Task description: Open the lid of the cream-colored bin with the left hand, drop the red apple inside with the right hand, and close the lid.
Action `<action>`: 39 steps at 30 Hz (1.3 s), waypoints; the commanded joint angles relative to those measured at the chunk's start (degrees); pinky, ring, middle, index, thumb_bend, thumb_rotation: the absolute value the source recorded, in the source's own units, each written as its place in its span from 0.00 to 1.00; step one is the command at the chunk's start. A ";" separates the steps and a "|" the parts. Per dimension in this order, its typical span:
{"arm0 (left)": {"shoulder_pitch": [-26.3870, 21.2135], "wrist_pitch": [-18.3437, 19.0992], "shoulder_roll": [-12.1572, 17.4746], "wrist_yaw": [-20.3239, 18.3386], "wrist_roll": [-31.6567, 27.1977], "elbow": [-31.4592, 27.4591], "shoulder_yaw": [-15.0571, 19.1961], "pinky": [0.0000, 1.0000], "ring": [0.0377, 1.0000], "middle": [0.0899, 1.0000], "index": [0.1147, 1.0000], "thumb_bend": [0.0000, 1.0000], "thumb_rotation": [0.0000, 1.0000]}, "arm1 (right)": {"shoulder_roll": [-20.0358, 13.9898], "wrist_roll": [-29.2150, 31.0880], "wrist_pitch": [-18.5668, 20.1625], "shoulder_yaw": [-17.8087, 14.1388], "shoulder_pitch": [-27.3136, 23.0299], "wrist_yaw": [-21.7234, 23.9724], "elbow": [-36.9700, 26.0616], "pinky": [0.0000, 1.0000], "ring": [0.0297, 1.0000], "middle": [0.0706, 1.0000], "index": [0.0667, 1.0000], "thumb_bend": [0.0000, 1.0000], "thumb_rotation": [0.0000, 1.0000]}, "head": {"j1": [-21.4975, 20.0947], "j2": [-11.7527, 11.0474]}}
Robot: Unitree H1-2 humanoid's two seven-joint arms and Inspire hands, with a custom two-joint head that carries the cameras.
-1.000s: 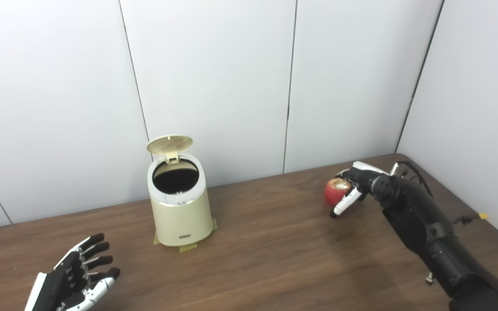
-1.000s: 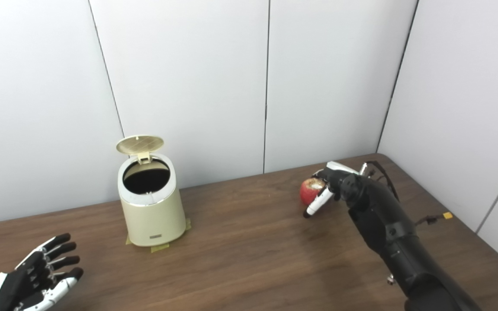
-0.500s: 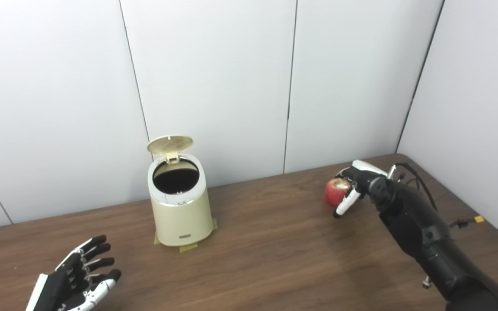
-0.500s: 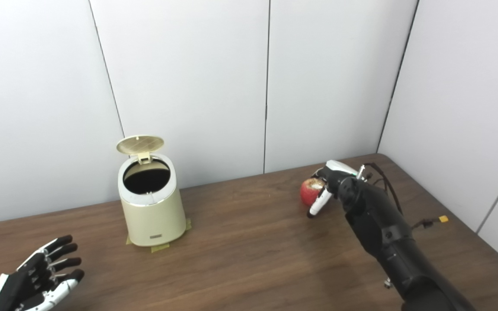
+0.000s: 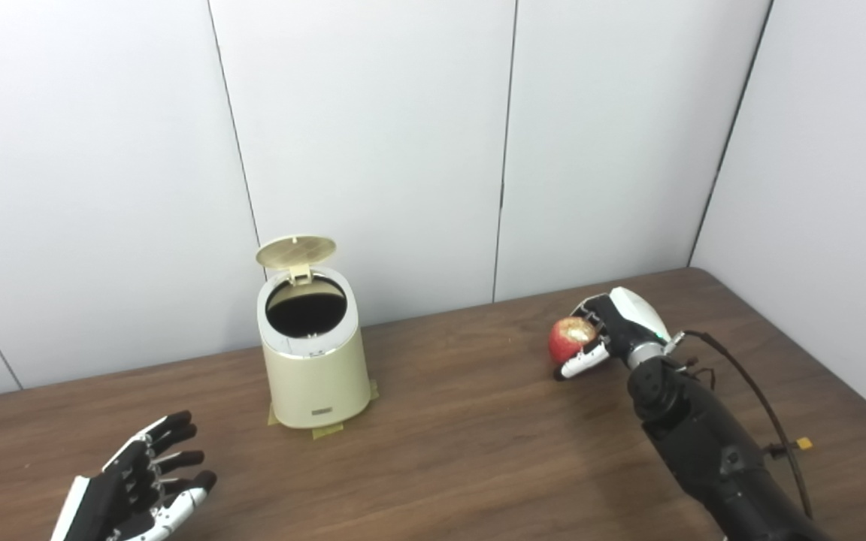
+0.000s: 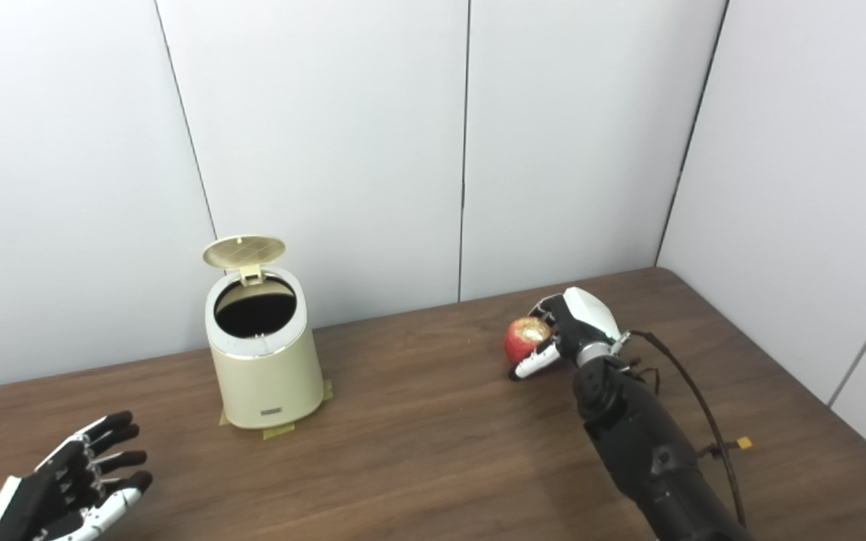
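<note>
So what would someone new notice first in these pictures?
Probably the red apple gripped in the right robot hand, at the table's right side. Next, the cream bin left of centre near the wall, its lid flipped up. The left robot hand waits open at the near left corner.

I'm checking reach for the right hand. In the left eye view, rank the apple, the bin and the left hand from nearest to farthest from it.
1. Red apple: held in the right hand.
2. Cream-colored bin: mid-table, to its left, lid up.
3. Left hand: open, at the near left corner.
</note>
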 commanded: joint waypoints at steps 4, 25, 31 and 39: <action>-1.47 -2.27 0.58 0.09 0.35 -1.06 0.07 0.58 0.71 0.80 0.79 0.54 0.00 | -0.87 0.94 -3.43 -0.79 -1.81 -4.31 -2.91 0.40 0.43 0.47 0.44 0.52 0.00 | 1.09 -0.07; -3.11 -6.68 -2.07 2.15 3.58 5.32 -1.78 0.62 0.69 0.76 0.77 0.69 0.19 | 5.75 3.01 -2.84 5.41 -9.50 7.39 -25.33 0.27 0.34 0.44 0.52 0.51 0.00 | 12.52 -1.90; -3.60 -7.77 -2.67 2.74 4.32 6.35 -2.35 0.62 0.69 0.76 0.77 0.69 0.18 | 9.36 2.31 -0.47 6.38 -11.24 8.25 -26.38 0.40 0.39 0.40 0.49 0.52 0.00 | 14.93 -2.30; -3.86 -7.66 -4.06 3.30 4.55 6.52 -2.78 0.59 0.68 0.76 0.76 0.69 0.16 | 13.19 2.51 -0.73 7.36 -13.50 7.85 -23.61 0.29 0.36 0.44 0.51 0.51 0.00 | 16.82 -2.70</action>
